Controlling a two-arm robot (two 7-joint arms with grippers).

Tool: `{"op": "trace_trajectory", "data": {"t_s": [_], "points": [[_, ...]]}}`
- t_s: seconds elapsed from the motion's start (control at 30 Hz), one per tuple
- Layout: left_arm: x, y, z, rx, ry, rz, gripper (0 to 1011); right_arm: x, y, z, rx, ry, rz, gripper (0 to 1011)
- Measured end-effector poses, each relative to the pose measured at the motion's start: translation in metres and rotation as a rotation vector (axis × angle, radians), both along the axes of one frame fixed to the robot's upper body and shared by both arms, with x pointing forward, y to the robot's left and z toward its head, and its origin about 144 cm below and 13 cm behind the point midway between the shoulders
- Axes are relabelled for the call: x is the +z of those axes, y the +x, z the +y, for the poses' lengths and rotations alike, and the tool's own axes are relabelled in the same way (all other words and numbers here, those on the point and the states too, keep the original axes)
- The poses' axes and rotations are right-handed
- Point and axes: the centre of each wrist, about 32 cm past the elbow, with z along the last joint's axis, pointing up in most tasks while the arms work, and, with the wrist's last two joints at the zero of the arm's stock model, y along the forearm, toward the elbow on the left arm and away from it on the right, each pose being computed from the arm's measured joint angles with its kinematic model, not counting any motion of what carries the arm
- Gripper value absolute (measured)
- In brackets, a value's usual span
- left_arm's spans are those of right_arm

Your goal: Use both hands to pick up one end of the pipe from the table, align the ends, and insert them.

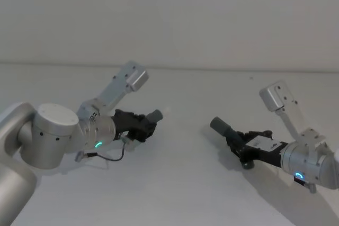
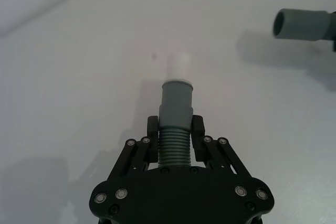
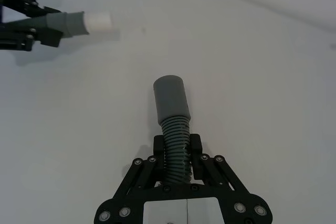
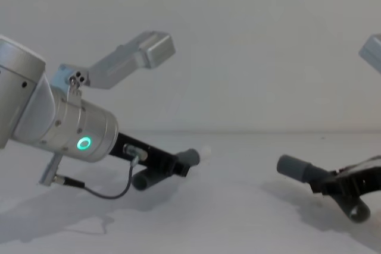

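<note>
Silver and fat, the left wrist (image 1: 53, 136) is closest to the robot. A green ring light (image 1: 98, 144) glows on it, and a thin black cable (image 1: 106, 157) hangs under it. Just past it is the black left gripper (image 1: 139, 126). Its fingers (image 2: 152, 128) are squeezed tight on the bumpy dark part of the left pipe piece (image 2: 175, 148).

On the other side, the right wrist (image 1: 312, 165) is low and near too. The right gripper (image 1: 242, 146) reaches out from it. Its fingers (image 3: 195, 146) are clamped on the bumpy part of the right pipe piece (image 3: 176, 132) in the same way.

A bit farther out, the smooth ends stick out past the fingers. The left cuff (image 2: 177, 103) is grey, with a thinner white tip (image 2: 180, 66) poking out of it. The right cuff (image 3: 170, 98) is plain grey, and the left wrist view shows that its end is hollow.

Both cuffs point forward and lean in toward the middle. They are well apart and not touching, and they are not lined up. Between them is bare white table (image 1: 180, 183), and soft shadows (image 2: 262, 45) lie on it near the pieces.

Farthest away, the table ends at a plain pale wall (image 1: 169, 14).
</note>
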Motion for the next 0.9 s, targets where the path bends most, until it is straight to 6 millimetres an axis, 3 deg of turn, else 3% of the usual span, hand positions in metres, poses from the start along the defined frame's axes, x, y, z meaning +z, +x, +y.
{"op": "trace_trajectory", "data": {"t_s": [0.5, 0.9], "points": [[0.024, -0.003, 0.002, -0.131, -0.019, -0.184, 357, 0.016, 0.001, -0.010, 0.101, 0.043, -0.207, 283], [0.040, 0.001, 0.023, -0.298, -0.012, -0.321, 357, 0.032, 0.004, -0.033, 0.251, 0.053, -0.323, 283]]}}
